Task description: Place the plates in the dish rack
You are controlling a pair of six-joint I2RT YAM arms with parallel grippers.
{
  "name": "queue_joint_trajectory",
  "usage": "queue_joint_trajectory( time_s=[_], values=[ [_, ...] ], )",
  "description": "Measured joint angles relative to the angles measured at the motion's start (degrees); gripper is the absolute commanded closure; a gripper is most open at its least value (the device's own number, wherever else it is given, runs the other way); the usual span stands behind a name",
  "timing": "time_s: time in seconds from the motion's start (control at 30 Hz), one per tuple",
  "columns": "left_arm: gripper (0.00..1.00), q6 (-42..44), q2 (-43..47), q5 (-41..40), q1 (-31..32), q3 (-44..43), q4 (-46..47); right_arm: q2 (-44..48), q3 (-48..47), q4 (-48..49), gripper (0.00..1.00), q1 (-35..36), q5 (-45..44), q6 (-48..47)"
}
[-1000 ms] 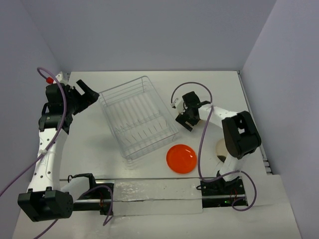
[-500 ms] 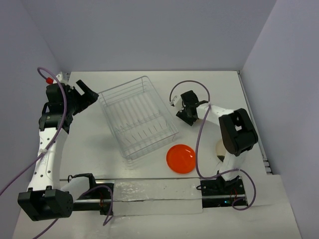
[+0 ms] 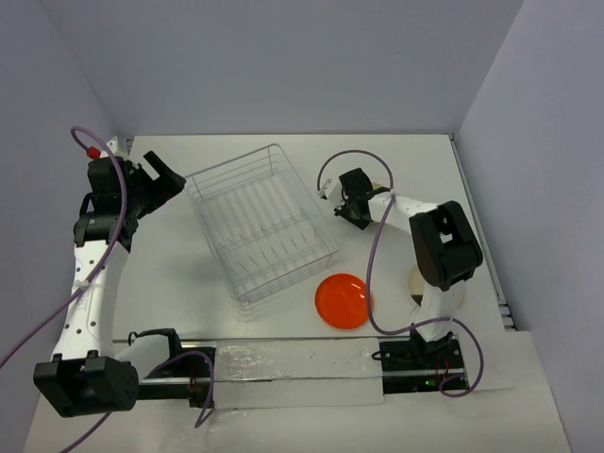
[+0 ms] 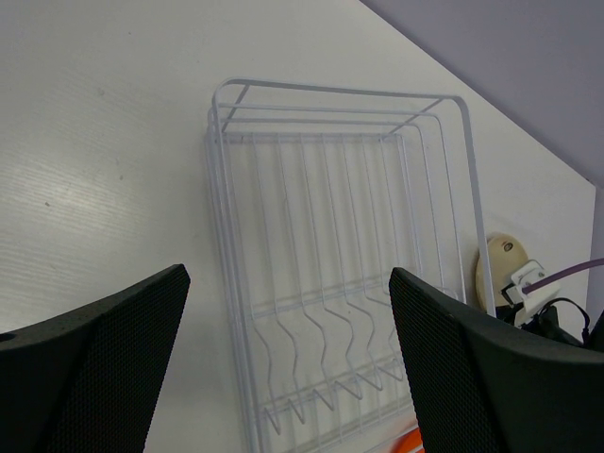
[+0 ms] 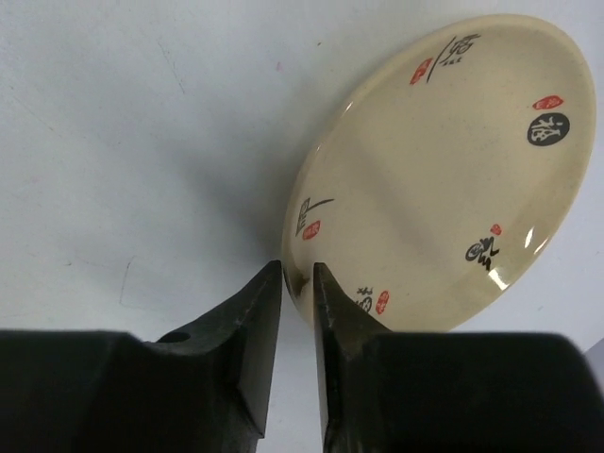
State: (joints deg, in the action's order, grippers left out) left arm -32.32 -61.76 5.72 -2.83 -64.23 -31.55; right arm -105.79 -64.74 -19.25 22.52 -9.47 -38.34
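The right hand (image 5: 297, 276) has its two fingers drawn almost together on the near rim of a cream plate (image 5: 444, 179). They look clamped on that thin edge, with only the lip of the plate between them. The plate's glossy face, marked with small dark and red characters, stretches away from the fingers, and I cannot tell whether its far edge rests on the tabletop (image 3: 170, 274). This plate sits just beside the right wall of the dish rack (image 3: 260, 222), toward the rack's far end. The rack holds no plates. An orange-red plate (image 3: 343, 300) lies flat near the rack's near right corner. Another cream plate (image 3: 416, 279) lies well to the rack's right, partly hidden behind the right arm. The left hand (image 4: 288, 276) hangs off the rack's left side with its fingers wide apart, holding nothing. The main risk is probably the grip: a shallow pinch on a slick rim could let the plate swing or slide out as it rises. Being so near the wire wall, the plate could also clip it and shove the light rack.
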Motion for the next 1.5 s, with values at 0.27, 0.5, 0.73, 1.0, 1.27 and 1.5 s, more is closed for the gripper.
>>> queue_joint_trajectory(
  time_s=[0.27,0.5,0.73,1.0,1.27,1.5],
  values=[
    [0.05,0.0,0.0,-0.5,0.0,-0.1,0.0,-0.2,-0.5,0.3,1.00,0.1,-1.8,-0.6],
    [0.05,0.0,-0.2,-0.5,0.0,-0.3,0.0,5.8,-0.6,-0.1,1.00,0.2,-1.7,1.7],
    [0.05,0.0,-0.2,-0.4,0.0,-0.3,0.0,25.0,-3.0,0.1,1.00,0.2,4.8,10.1],
    [0.05,0.0,-0.2,0.5,0.0,-0.3,0.0,39.2,-7.5,1.6,1.00,0.2,19.1,23.0],
    [0.06,0.0,-0.2,0.8,0.0,-0.3,0.0,40.9,-6.3,6.1,1.00,0.2,45.5,44.3],
    [0.06,0.0,-0.4,1.5,0.0,-0.3,0.0,36.4,-4.6,8.8,1.00,0.8,65.0,49.2]
  ],
)
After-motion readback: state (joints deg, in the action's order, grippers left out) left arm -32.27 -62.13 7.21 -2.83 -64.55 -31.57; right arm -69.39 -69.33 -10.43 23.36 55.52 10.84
